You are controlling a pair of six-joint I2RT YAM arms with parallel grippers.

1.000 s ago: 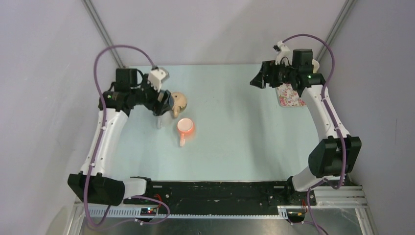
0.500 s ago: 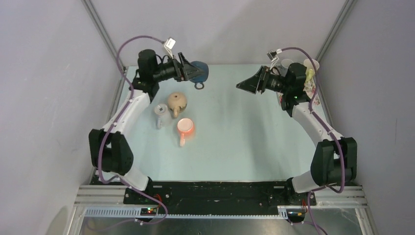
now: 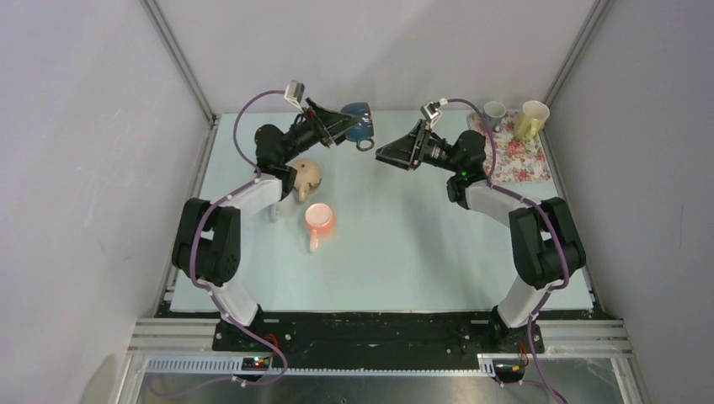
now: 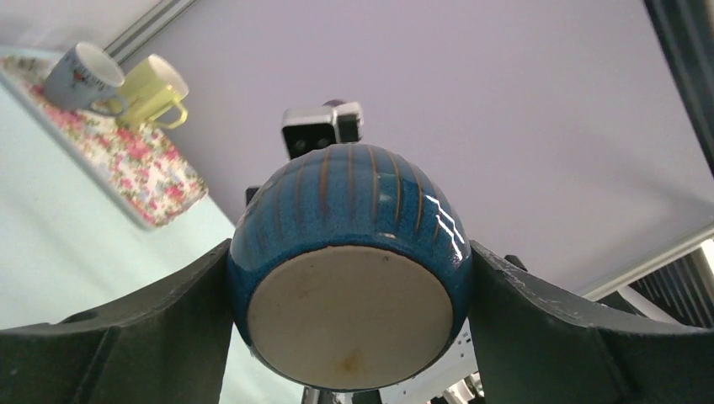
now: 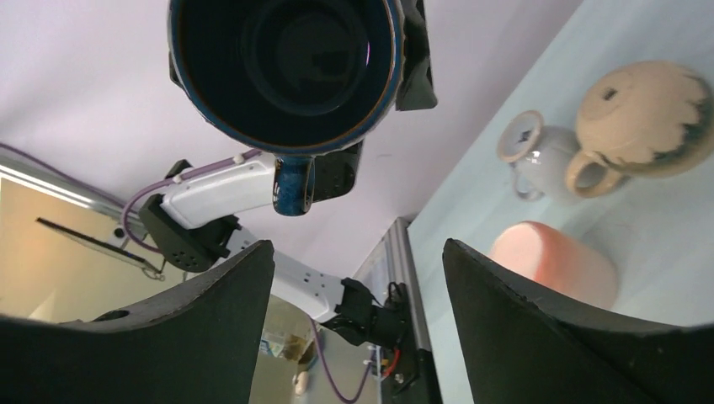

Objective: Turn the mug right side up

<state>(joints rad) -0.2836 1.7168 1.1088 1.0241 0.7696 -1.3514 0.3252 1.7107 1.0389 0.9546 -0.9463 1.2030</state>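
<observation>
- Tabletop: pale, framed by grey walls, with both arm bases bolted at its near edge.
- Left arm: folded back at the elbow, with the forearm reaching towards the far centre and the wrist raised above the surface.
- Right arm: posed in mirror fashion, with its wrist turned to face the left arm.
- Left end effector: closed on the blue mug, one finger pressed against each flank of the body.
- Right end effector: open, with the fingers spread wide and aimed at the mug's mouth but held apart from it.
- Floral tray: set at the far right corner, carrying a grey cup and a yellow cup.
- Blue mug: held in the air above the far centre of the tabletop, lying on its side. The unglazed base is turned to the left wrist and the dark interior to the right wrist. Ribbed glaze is seen, and the handle hangs below the body.
- Beige mug, orange mug and small grey jug: grouped on the left of the tabletop.
</observation>
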